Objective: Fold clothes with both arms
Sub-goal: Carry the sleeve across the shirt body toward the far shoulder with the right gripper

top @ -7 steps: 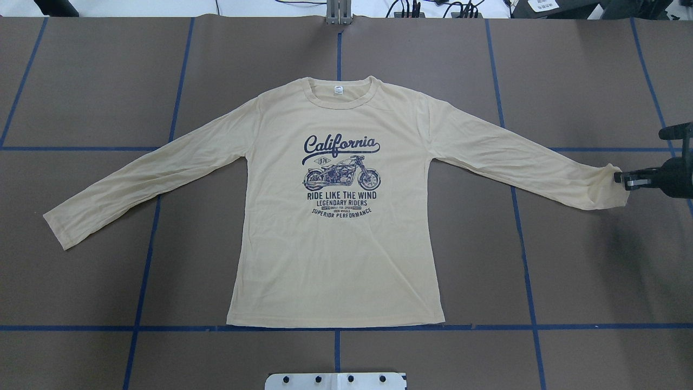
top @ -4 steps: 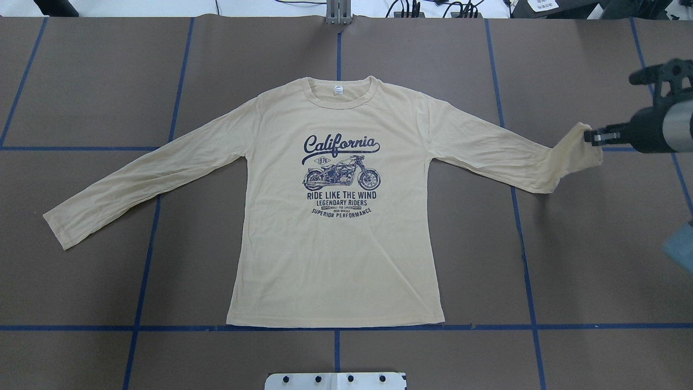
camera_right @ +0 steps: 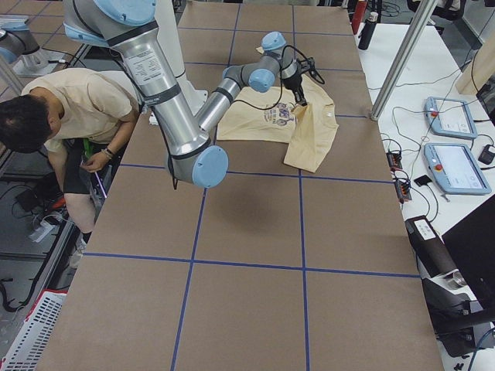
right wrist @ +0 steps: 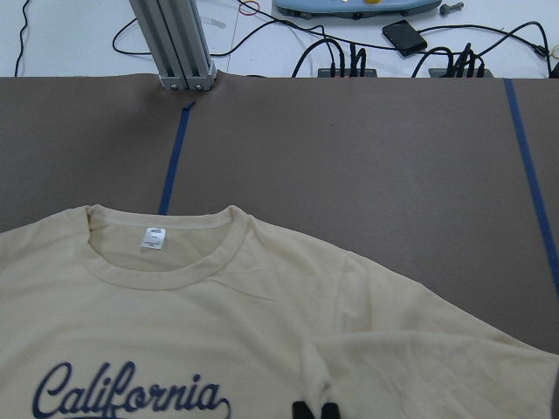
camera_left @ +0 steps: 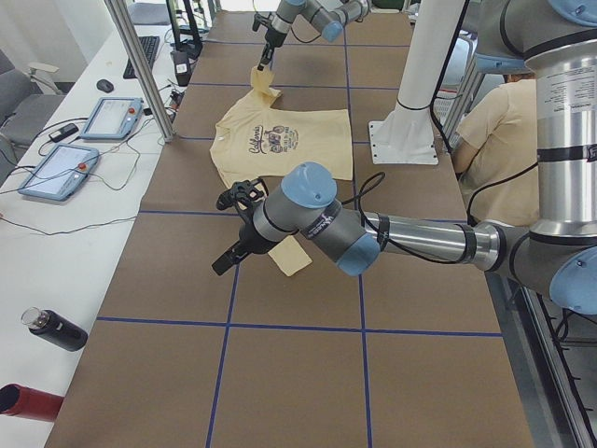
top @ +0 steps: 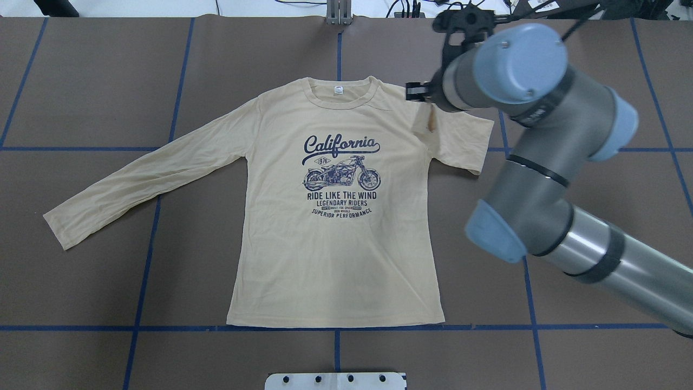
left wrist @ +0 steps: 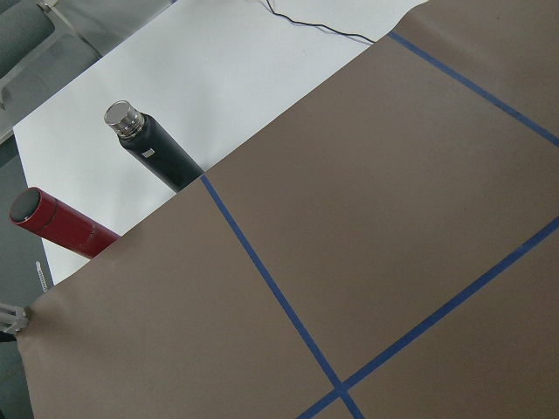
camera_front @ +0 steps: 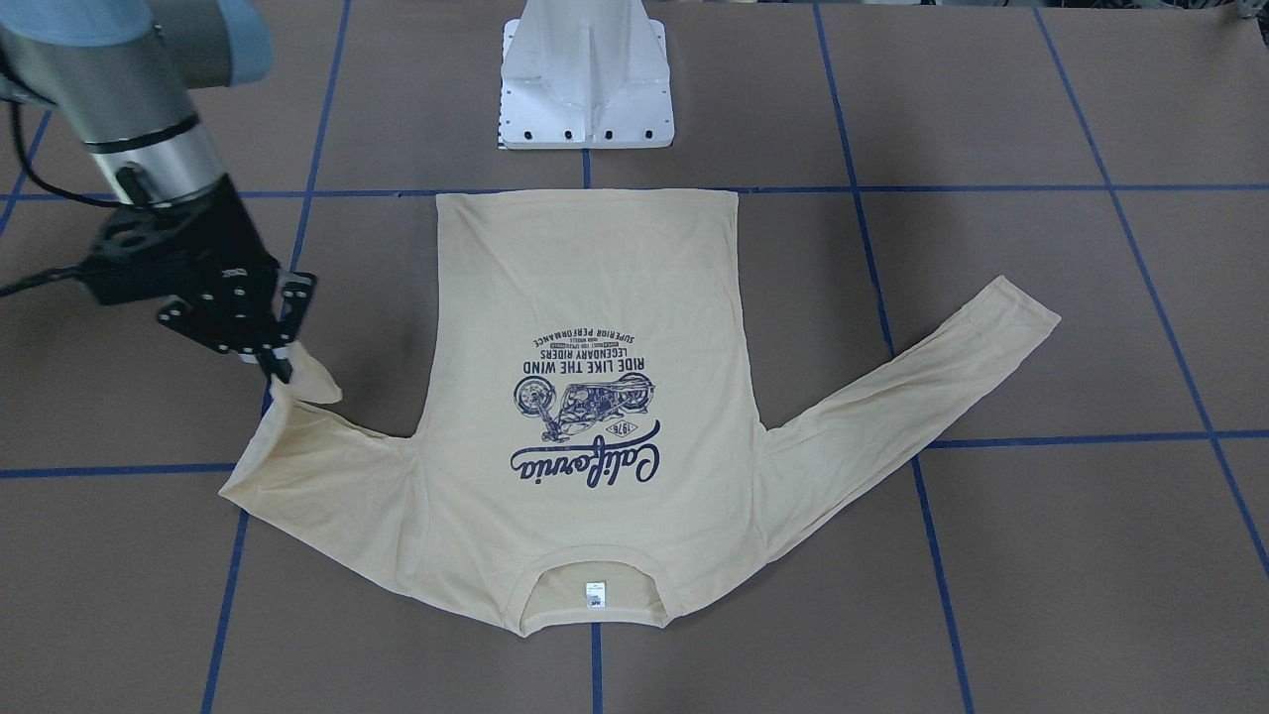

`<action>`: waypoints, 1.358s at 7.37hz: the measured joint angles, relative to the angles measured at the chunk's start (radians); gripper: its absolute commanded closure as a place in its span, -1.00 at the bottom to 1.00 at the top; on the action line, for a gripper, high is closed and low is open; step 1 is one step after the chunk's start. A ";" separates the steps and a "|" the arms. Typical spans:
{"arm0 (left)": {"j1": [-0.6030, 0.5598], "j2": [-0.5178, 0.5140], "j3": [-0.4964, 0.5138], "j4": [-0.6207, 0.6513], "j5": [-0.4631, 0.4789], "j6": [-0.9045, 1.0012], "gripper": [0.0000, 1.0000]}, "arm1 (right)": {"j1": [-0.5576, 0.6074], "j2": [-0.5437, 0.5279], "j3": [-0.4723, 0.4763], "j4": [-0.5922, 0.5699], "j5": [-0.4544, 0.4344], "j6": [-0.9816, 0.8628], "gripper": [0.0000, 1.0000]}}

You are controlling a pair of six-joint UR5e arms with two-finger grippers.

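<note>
The cream-yellow shirt lies flat, print side up, neck label at the far edge. My right gripper is shut on the cuff of the shirt's right sleeve and holds it above the shoulder, with the sleeve doubled back on itself. The right wrist view shows the fingertips pinching the cuff. In the front view this gripper hangs over the folded sleeve. The other sleeve lies stretched out flat. My left gripper shows only in the left side view, beside that sleeve's cuff; I cannot tell whether it is open.
The white pedestal stands at the robot's side of the table. A black bottle and a red bottle stand on the white bench past the table's far edge. A person sits beside the robot's base.
My right gripper has carried the sleeve cuff from the far right up and leftward to the shoulder. The sleeve, stretched out before, is now doubled over. The rest of the shirt has not moved.
</note>
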 measured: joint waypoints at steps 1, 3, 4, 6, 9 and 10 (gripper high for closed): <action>0.000 0.000 0.000 0.000 0.000 0.000 -1.00 | -0.045 0.129 -0.125 -0.012 -0.057 0.058 1.00; 0.000 0.001 0.002 0.000 0.000 0.000 -1.00 | -0.111 0.388 -0.417 -0.010 -0.133 0.166 1.00; 0.000 0.001 0.002 0.000 0.000 0.000 -1.00 | -0.136 0.504 -0.554 -0.007 -0.156 0.205 1.00; 0.000 0.000 0.002 -0.001 0.000 0.000 -1.00 | -0.175 0.647 -0.731 0.000 -0.193 0.250 0.95; 0.000 -0.001 0.001 -0.001 0.000 -0.001 -1.00 | -0.217 0.742 -0.888 0.040 -0.251 0.291 -0.96; 0.000 -0.001 0.001 -0.001 0.000 -0.001 -1.00 | -0.220 0.749 -0.901 0.049 -0.253 0.296 -0.96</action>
